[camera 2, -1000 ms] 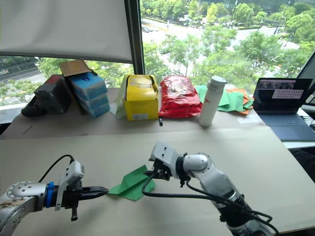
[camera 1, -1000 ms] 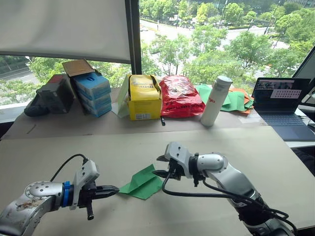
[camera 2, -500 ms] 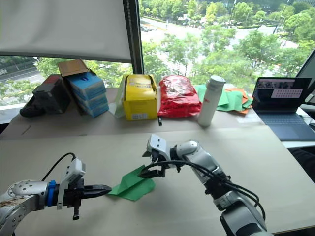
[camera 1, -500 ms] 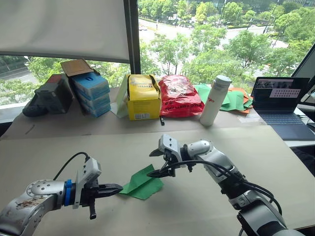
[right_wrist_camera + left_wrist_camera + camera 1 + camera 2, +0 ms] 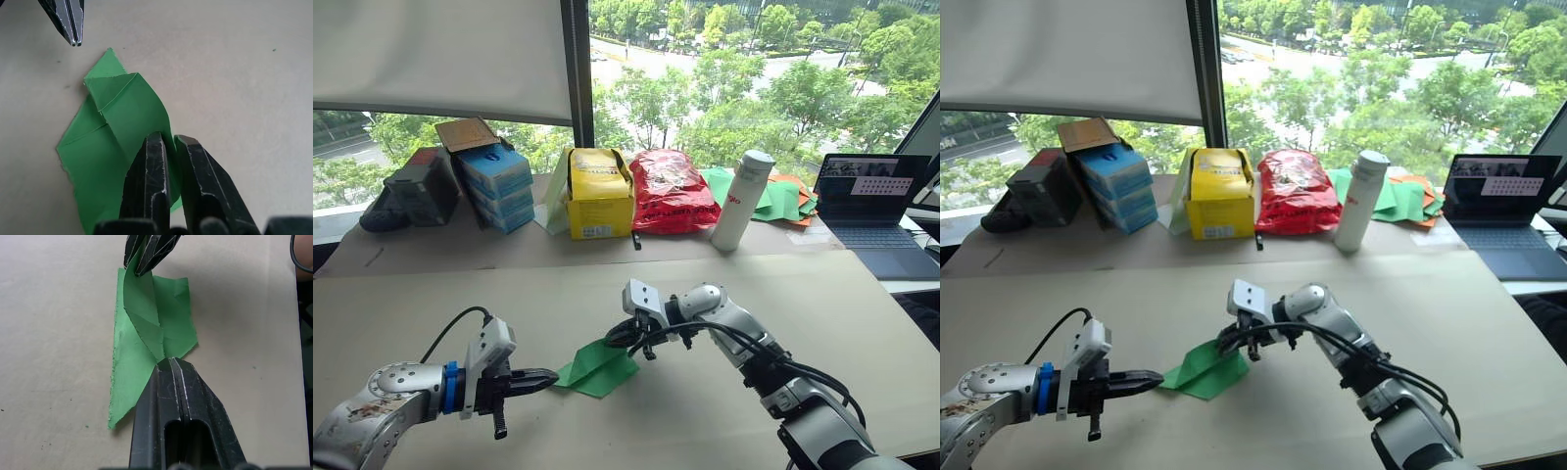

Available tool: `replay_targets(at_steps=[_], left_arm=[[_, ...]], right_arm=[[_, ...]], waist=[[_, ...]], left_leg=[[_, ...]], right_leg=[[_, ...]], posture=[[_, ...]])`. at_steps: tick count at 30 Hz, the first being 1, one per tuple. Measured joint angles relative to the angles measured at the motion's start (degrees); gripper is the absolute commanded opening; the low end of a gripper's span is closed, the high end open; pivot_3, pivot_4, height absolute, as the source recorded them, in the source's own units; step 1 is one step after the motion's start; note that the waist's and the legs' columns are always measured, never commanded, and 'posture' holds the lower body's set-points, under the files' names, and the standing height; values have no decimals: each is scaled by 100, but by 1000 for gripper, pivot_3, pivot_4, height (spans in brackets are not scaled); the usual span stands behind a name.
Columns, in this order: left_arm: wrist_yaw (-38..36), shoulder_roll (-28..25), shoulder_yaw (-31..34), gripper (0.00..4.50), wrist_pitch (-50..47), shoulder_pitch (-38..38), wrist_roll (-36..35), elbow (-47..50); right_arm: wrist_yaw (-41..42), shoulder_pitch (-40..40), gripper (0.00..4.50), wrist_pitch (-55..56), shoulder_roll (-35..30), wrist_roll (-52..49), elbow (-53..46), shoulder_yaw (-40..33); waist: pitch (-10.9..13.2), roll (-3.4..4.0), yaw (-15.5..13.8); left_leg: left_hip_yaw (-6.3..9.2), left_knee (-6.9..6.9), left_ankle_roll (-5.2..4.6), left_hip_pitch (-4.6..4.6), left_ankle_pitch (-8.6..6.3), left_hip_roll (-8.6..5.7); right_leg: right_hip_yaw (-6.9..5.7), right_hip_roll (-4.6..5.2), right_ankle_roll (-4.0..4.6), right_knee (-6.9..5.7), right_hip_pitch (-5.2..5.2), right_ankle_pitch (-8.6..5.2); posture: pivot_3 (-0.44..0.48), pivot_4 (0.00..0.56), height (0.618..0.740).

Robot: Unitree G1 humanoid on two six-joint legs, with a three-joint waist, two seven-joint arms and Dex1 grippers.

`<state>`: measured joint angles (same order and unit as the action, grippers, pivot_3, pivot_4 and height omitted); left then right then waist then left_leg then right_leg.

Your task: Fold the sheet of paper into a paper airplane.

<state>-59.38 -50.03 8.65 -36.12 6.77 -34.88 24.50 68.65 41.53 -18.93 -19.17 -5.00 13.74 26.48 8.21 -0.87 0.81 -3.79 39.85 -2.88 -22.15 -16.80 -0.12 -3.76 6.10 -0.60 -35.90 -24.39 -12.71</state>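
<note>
1. The sheet of paper [image 5: 597, 365] is lying part-folded on the tan table [image 5: 862, 323], well in front of the yellow box [image 5: 600, 193] at the back edge, with layered flaps and a raised ridge running along it.
2. The right gripper [image 5: 169, 143] is pinching the end of the paper nearer the yellow box; its fingers are standing narrowly apart with the raised green flap running between them, so it appears to be holding that flap.
3. The left gripper [image 5: 170, 361] is holding its tip just off the paper's other end, the one farther from the yellow box; its fingers are closed together with no gap showing, hovering near the edge and not gripping it.
4. The step in hand seems to be laying a flap over along a crease; to do it well, the left tip should be pinning the paper flat so it cannot slide.
5. The right gripper should be drawing the flap over low and slowly, keeping the edge lined up with the ridge.
6. Thin paper tears or buckles easily, so a light grip is best.
</note>
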Motion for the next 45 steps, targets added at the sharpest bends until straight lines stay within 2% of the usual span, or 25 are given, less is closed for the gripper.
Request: replay_targets(at_steps=[9, 15, 18, 21, 25, 29, 37, 41, 45], left_arm=[[15, 35, -135, 0, 56, -366, 90, -138], [234, 135, -137, 0, -215, -780, -26, -155], [289, 148, -125, 0, -376, -881, -132, -149], [365, 151, -119, 0, -505, -915, -234, -135], [400, 150, -114, 0, -636, -969, -350, -85], [441, 149, -112, 0, -683, -1086, -362, -70], [472, 148, -113, 0, -825, -1140, -374, -60], [480, 148, -113, 0, -870, -1144, -375, -40], [481, 148, -112, 0, -890, -1142, -375, -31]], right_arm=[[-180, -305, 22, 90, -225, 143, -801, -111], [-1112, -803, 22, 373, -503, 342, -1958, -740], [-1531, -1393, 22, 590, -589, 573, -2564, -750], [-2321, -1968, 22, 1438, -622, 1388, -2962, -583], [-3350, -2202, 22, 2828, -954, 2727, -2890, -346], [-3903, -2324, 22, 3660, -1020, 3417, -2669, -125], [-5291, -2080, 22, 4019, -642, 4652, -2423, -329], [-5397, -2057, 22, 4087, -635, 4874, -2243, -233], [-4997, -2193, 22, 4376, -897, 4789, -2066, 53]], waist=[[0, 0, -5], [0, -1, -26], [0, -1, -19], [0, -1, 1], [2, -4, -6], [3, -7, -10], [5, -10, -5], [5, -11, -13], [5, -12, -18]], left_leg=[[1, 0, 2, 0, 1, 0], [1, 1, 2, -1, 1, -3], [0, 0, 3, -1, 2, -2], [-11, 1, 7, 3, 5, -4], [-13, 4, 18, 18, 11, -3], [-11, 4, 31, 18, 19, 2], [-11, 4, 34, 17, 21, 4], [-11, 6, 33, 18, 21, 2], [-10, 7, 32, 18, 21, 3]], right_leg=[[0, 2, 0, -3, -1, 0], [-3, 1, -1, -2, 1, 0], [-3, -4, -1, -1, 1, 0], [1, -34, -2, -3, -1, 0], [9, -51, -4, -11, 5, -1], [13, -63, 0, -16, 5, -3], [16, -69, 1, -16, 4, -4], [15, -68, 1, -13, 8, -4], [15, -69, 1, -12, 9, -4]], posture=[[0, 150, 740], [0, 150, 740], [0, 150, 740], [0, 150, 740], [0, 150, 740], [0, 150, 740], [0, 150, 740], [0, 150, 740], [0, 150, 740]])
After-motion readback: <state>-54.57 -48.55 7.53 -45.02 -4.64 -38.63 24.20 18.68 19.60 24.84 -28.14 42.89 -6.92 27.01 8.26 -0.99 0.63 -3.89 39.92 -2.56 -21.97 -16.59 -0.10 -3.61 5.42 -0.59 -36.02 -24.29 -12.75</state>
